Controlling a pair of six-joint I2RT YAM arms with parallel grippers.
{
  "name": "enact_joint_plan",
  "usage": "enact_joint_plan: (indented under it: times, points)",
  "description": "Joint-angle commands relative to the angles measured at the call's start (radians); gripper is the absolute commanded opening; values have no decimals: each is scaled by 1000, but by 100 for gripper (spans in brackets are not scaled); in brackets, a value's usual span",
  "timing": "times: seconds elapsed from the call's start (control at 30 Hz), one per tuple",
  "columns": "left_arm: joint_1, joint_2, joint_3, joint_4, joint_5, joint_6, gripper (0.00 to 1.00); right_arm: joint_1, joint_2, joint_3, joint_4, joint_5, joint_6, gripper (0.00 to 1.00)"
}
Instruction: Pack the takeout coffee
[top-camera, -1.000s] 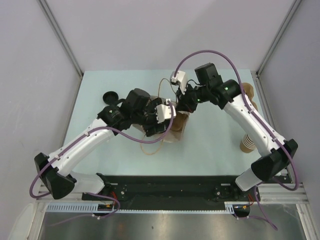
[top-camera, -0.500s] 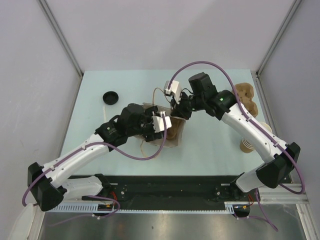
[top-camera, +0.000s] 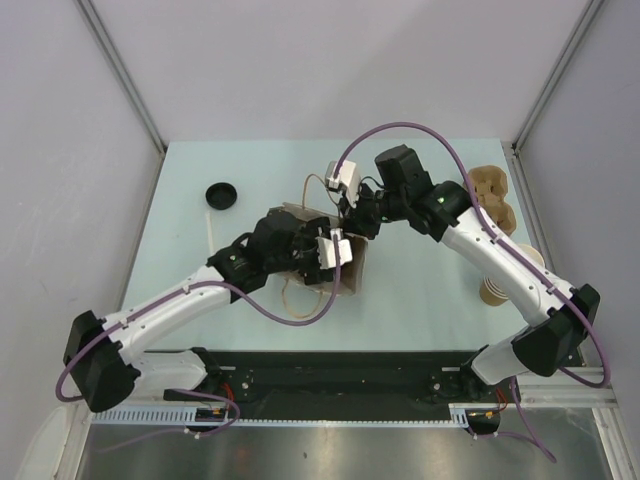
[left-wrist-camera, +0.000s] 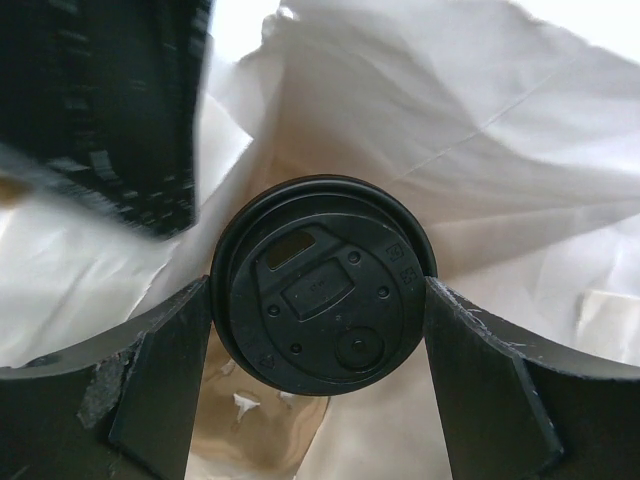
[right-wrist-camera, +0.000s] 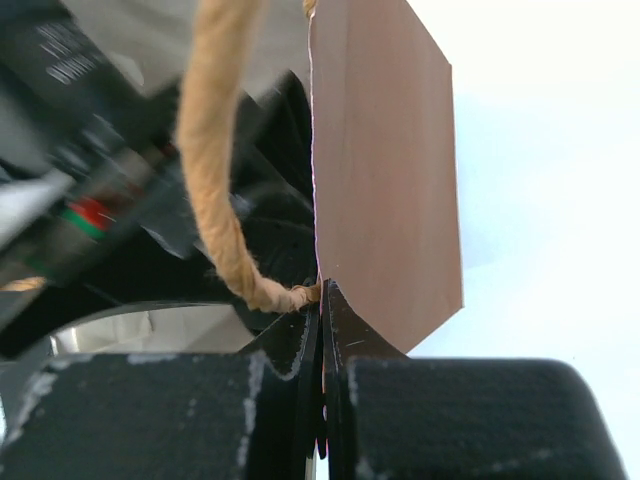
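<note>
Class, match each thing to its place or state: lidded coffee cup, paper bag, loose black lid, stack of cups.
1 takeout coffee
2 paper bag
3 loose black lid
4 stack of cups

A far left of the table
B edge pinched by right claw
C right side of the table
D held by left claw

Pairs: 1-D, 2-B, 3-A, 4-C

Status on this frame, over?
Left gripper shut on takeout coffee, lid on, down inside paper bag. Right gripper pinching bag rim by the handle. Nothing seen blocking.
</note>
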Motion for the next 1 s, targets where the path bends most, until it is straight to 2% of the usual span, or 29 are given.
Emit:
enact_joint_plan:
  times: [0.0,0.3,0.47,0.67,0.97]
  points:
    - [-5,50,-30,66,-6,44,0,7,6,51,21,-35,18,0]
    - [3,110,-64,80,-62,82,0,-8,28,71,-14,-101,12,0]
    - [18,40,-52,94,-49,72,0,-22,37,86,-28,-115,-4,0]
    - [18,-54,-18,36,-60,76,0,-22,18,65,-24,-102,-35,0]
    - [37,-48,-21,-39,-82,84,0,-5,-6,39,-2,-82,-89,0]
